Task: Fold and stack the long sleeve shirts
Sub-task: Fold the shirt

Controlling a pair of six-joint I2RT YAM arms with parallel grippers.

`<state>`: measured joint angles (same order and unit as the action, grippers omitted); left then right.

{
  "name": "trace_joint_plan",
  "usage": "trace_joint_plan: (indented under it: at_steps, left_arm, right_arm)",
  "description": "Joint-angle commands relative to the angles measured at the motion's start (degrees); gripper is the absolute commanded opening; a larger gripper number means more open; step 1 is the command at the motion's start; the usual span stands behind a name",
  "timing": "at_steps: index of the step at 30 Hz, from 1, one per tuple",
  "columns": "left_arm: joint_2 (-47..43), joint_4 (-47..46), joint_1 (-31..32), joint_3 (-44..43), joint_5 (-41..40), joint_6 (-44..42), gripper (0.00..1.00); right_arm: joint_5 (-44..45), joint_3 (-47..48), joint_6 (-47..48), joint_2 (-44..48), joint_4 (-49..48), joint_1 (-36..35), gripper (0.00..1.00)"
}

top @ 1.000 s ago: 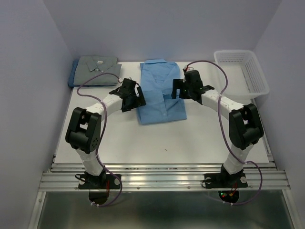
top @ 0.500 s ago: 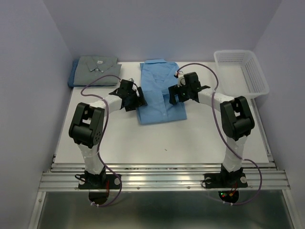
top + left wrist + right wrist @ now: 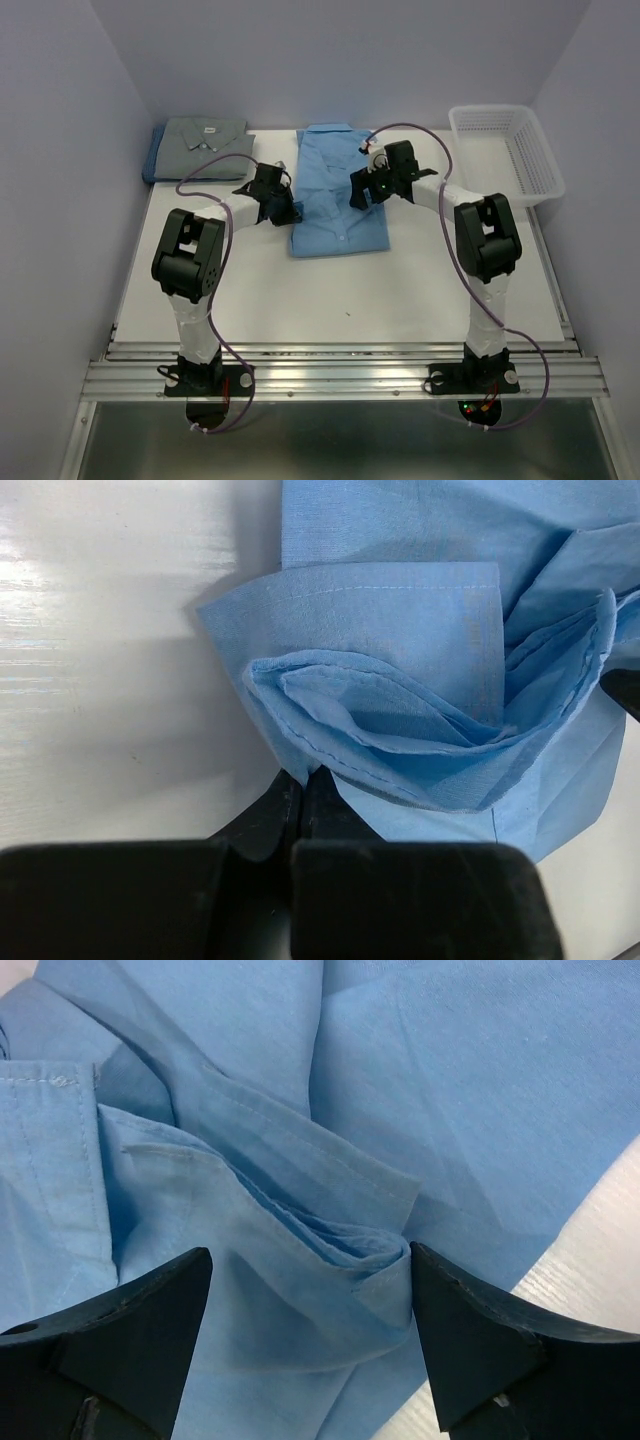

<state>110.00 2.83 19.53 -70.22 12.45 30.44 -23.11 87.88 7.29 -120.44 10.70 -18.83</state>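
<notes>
Pinching the limp, thin light blue shirt [image 3: 400, 610] by its layered edge — left gripper [image 3: 303, 780] clamped shut on it, right gripper [image 3: 310, 1252] open astride folds.

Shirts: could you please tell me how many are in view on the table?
3. A light blue shirt lies in the middle; a grey shirt sits at the far left, on top of a darker blue shirt. That stack could hide more.

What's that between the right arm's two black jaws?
A bunched fold of the light blue shirt, with the jaws standing open on either side. The right wrist view shows it.
</notes>
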Motion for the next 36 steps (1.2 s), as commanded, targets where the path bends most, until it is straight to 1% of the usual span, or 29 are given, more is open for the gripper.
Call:
trace_joint_plan:
  at_steps: [1,3,4,5,8,9,11,12,14,16,18,20,22,25,27,30,33,36]
  left_arm:
    - [-2.15,-0.98,0.25,-2.21,0.73,-0.90,0.00]
    - [-2.42,-0.98,0.25,-2.29,1.17,-1.08,0.00]
    - [-2.85,-0.98,0.25,-2.12,1.09,-1.17,0.00]
    - [-3.29,-0.98,0.33,-2.03,0.83,-1.17,0.00]
    - [-5.05,-0.98,0.33,-1.42,0.39,-1.52,0.00]
    - [-5.49,-0.98,0.33,-1.33,0.38,-1.69,0.00]
    - [-6.72,-0.98,0.42,-1.15,0.38,-2.05,0.00]
    - [-6.98,-0.98,0.51,-1.06,0.47,-2.13,0.00]
    - [-7.86,-0.90,0.86,-0.89,0.47,-2.49,0.00]
    - [-9.00,-0.90,1.21,-0.80,0.21,-3.01,0.00]
    - [-9.71,-0.90,2.00,-0.89,-0.67,-3.98,0.00]
    - [-10.59,-1.07,2.44,-1.32,-0.76,-4.94,0.00]
    - [-10.85,-1.33,2.62,-1.94,-0.58,-5.47,0.00]
    - [-9.89,-1.25,2.62,-3.08,-0.85,-6.35,0.00]
    - [-8.23,-1.25,2.62,-3.70,-0.32,-7.14,0.00]
    - [-5.77,0.59,2.62,-6.33,-1.11,-7.58,0.00]
    - [-2.60,3.76,2.62,-9.15,-3.13,-8.28,0.00]
    - [0.30,5.34,2.62,-11.43,-5.24,-9.78,0.07]
  right_arm:
    - [-0.80,3.88,-0.26,-2.69,-0.59,-0.15,0.84]
    - [-0.53,4.32,-0.61,-3.22,-0.68,-0.15,0.82]
    - [-0.44,4.58,-1.13,-3.74,-0.59,-0.15,0.77]
    - [-0.53,5.02,-1.48,-3.83,-0.24,-0.15,0.75]
    - [-0.97,5.29,-1.93,-3.66,-0.24,-0.15,0.58]
    - [-0.62,5.03,-2.28,-3.22,-0.33,-0.15,0.39]
    - [-0.27,3.98,-2.80,-0.86,-1.37,-0.15,0.26]
    - [0.17,2.23,-3.15,0.46,-1.90,-0.15,0.18]
    - [1.49,-0.41,-4.56,5.01,-4.09,-0.15,0.14]
    - [4.02,-4.09,-6.14,8.19,-5.25,-0.15,0.08]
    - [6.05,-6.04,-7.46,11.70,-5.25,-0.15,0.07]
    - [8.95,-8.93,-10.70,13.65,-5.16,-0.15,0.06]
    - [11.23,-10.61,-11.94,15.75,-4.72,-0.15,0.06]
    - [14.40,-12.99,-14.05,17.25,-4.20,-0.15,0.05]
    - [16.51,-12.73,-14.76,17.17,-3.06,-0.15,0.05]
    - [16.96,-11.24,-15.11,15.68,-1.47,-0.15,0.05]
    - [17.84,-8.96,-15.81,11.91,0.45,-0.15,0.04]
    - [19.94,-5.88,-16.87,8.39,2.04,-0.15,0.04]
